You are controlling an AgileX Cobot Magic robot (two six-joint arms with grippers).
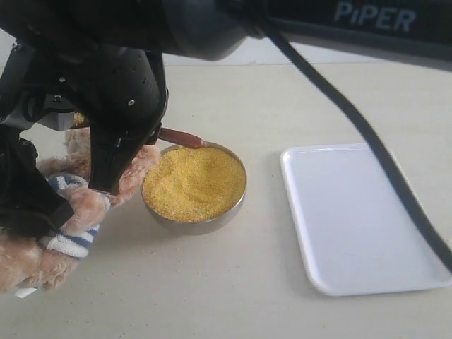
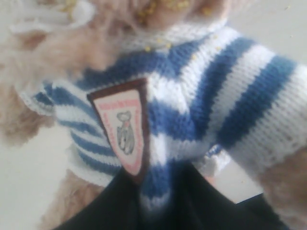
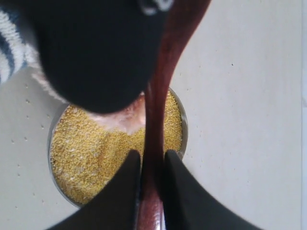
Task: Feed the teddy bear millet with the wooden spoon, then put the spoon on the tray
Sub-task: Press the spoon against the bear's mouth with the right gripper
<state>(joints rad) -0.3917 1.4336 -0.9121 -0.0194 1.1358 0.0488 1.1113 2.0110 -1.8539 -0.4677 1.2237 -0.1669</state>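
Tabletop lot: teddy bear [image 2: 201, 96], millet [image 1: 192, 182], wooden spoon [image 3: 158, 96], tray [image 1: 360, 219].
Left gripper [image 2: 156, 187] pinches the bear's striped shirt; metal bowl [image 1: 205, 224] of millet just beside the bear; right gripper [image 3: 149, 158] clamps the spoon handle over the bowl's far rim; tray apart.

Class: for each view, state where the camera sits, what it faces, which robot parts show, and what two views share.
Exterior: off the arms, above, looking down at millet and tray; black arms cross the top.
Left wrist: on the left arm, close on the bear's shirt; left gripper pinches it.
Right wrist: on the right arm, along the spoon onto millet; right gripper clamps it.
Shared: exterior and right wrist both show millet.
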